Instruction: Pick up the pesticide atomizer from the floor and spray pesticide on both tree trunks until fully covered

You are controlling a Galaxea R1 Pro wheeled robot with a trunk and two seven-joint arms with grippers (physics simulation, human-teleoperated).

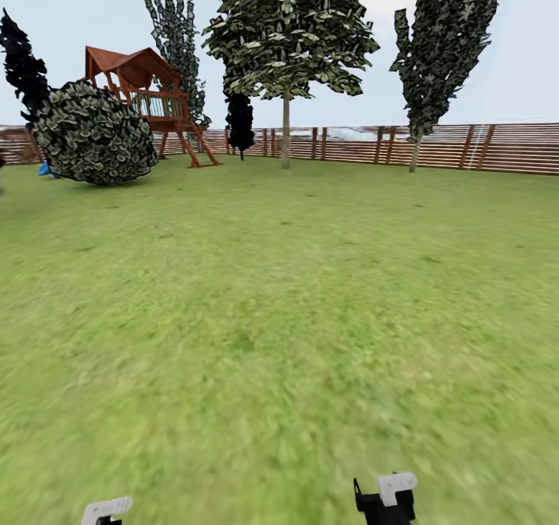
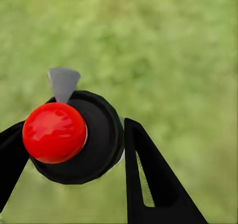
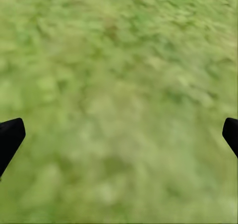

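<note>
The pesticide atomizer (image 2: 69, 134) has a glossy red ball top, a black round body and a grey nozzle (image 2: 63, 82). It sits between the two black fingers (image 2: 148, 184) of my left gripper (image 2: 74, 149), which is shut on it above the grass. My right gripper (image 3: 119, 134) is open, its fingertips far apart over bare lawn. In the head view both wrists peek in at the bottom edge, left gripper (image 1: 107, 512) and right gripper (image 1: 388, 498). Far ahead by the fence stand two trees with bare trunks: one in the middle (image 1: 286, 133) and one at the right (image 1: 416, 151).
Green lawn (image 1: 279, 315) stretches ahead to a reddish-brown slat fence (image 1: 466, 148). At the far left are a round leafy shrub (image 1: 93, 133) and a wooden play tower (image 1: 151, 98). Dark narrow trees (image 1: 239, 121) stand near the fence.
</note>
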